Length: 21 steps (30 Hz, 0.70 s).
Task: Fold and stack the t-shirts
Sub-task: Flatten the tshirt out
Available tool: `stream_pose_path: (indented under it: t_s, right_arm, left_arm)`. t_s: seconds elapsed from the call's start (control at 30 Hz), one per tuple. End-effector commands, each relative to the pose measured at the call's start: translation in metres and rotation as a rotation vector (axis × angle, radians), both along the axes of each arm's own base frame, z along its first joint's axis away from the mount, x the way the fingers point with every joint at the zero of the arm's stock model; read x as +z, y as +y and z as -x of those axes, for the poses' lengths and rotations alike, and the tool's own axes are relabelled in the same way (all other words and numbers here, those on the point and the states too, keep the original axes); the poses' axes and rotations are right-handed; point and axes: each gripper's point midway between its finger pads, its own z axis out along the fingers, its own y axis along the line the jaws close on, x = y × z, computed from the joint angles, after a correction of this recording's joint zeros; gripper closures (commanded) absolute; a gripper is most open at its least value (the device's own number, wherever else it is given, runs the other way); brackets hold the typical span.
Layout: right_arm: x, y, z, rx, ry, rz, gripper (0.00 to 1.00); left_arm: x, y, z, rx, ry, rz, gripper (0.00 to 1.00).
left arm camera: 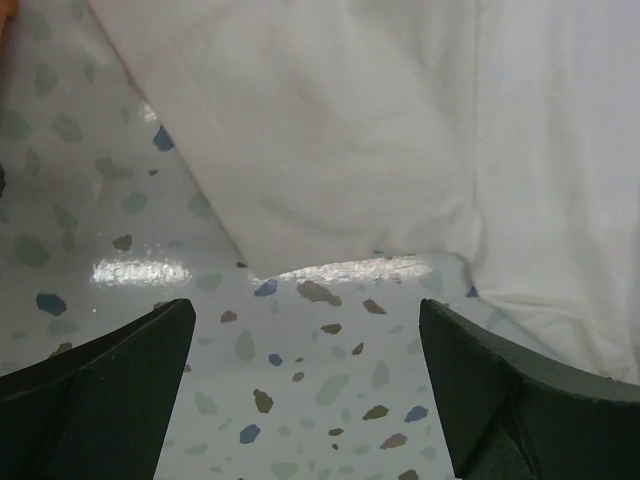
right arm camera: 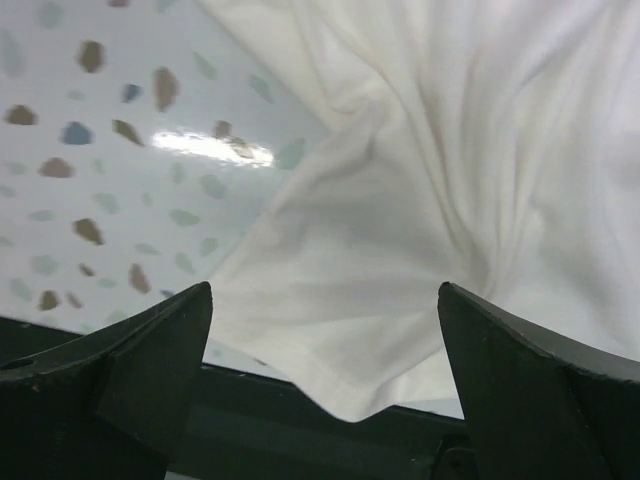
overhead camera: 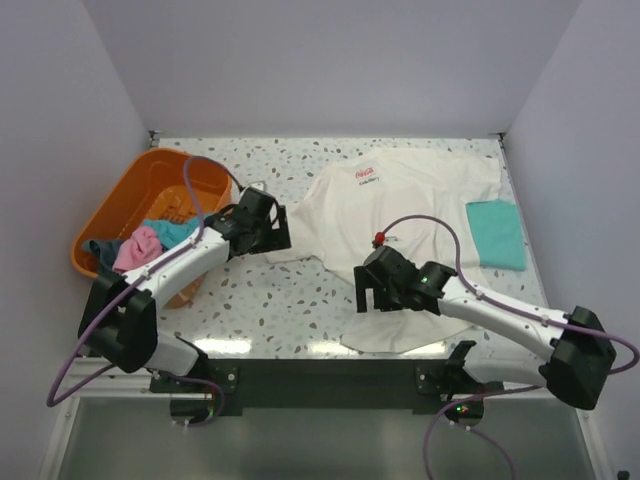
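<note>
The large cream-white t-shirt (overhead camera: 400, 230) lies spread on the speckled table, with its red logo (overhead camera: 368, 172) at the far end. A folded teal-green t-shirt (overhead camera: 497, 233) lies on its right side. My left gripper (overhead camera: 278, 236) is open and empty just above the table at the shirt's left sleeve; in the left wrist view (left arm camera: 305, 390) bare table lies between the fingers and the white cloth (left arm camera: 330, 130) is just ahead. My right gripper (overhead camera: 371, 297) is open over the shirt's near-left hem; in the right wrist view (right arm camera: 325, 380) the hem corner (right arm camera: 340, 340) lies between the fingers.
An orange basket (overhead camera: 125, 195) stands at the left with pink cloth (overhead camera: 137, 247) and teal cloth (overhead camera: 172, 231) in it. The table's dark front edge (overhead camera: 320, 365) runs close to the shirt's hem. White walls close in the back and sides.
</note>
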Motion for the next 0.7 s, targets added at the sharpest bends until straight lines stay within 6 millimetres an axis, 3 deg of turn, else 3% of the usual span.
stream_pose_path:
  t_s: [0.0, 0.1, 0.23, 0.27, 0.43, 0.53, 0.67]
  right_arm:
    - [0.037, 0.023, -0.004, 0.062, -0.048, -0.129, 0.01]
    - [0.040, 0.037, 0.009, 0.135, -0.018, -0.203, 0.01]
    - [0.035, 0.052, 0.020, 0.190, -0.034, -0.140, 0.01]
    - [0.033, 0.059, 0.030, 0.223, -0.030, -0.125, 0.01]
    - [0.020, 0.085, 0.042, 0.221, -0.025, -0.089, 0.01]
    - [0.002, 0.083, 0.033, 0.131, -0.023, -0.006, 0.01]
    - [-0.024, 0.067, 0.037, 0.002, 0.028, 0.052, 0.01]
  left_arm:
    - [-0.027, 0.039, 0.028, 0.161, 0.083, -0.095, 0.00]
    - [-0.038, 0.053, 0.027, 0.219, 0.090, -0.112, 0.00]
    - [-0.037, 0.051, -0.007, 0.256, 0.070, -0.068, 0.00]
    - [-0.050, 0.052, -0.011, 0.269, 0.102, -0.083, 0.00]
    - [-0.065, 0.043, -0.039, 0.297, 0.127, -0.072, 0.00]
    - [-0.068, 0.036, -0.044, 0.284, 0.130, -0.049, 0.00]
    - [-0.072, 0.033, -0.037, 0.257, 0.129, -0.025, 0.00]
